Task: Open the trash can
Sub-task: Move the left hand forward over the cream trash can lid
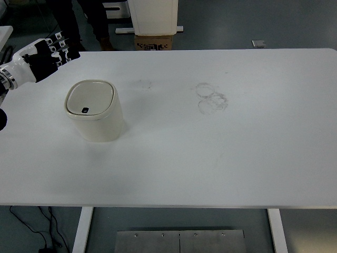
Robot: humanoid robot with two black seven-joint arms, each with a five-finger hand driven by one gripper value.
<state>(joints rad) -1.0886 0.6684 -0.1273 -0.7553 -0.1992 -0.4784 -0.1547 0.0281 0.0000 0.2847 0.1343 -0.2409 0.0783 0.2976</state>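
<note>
A cream trash can [96, 112] with a rounded square lid stands on the left part of the white table [210, 147]. Its lid lies flat and closed, with a small dark button [85, 110] near the front edge. My left hand [55, 50], black and white, hovers over the table's far left corner, up and to the left of the can and apart from it. Its fingers are extended and hold nothing. The right arm does not show.
A person's legs [84, 21] stand beyond the table's far edge at upper left. A white cabinet [152, 16] with a cardboard box [154, 42] under it is behind the table. Faint ring marks [210, 97] stain the table's middle.
</note>
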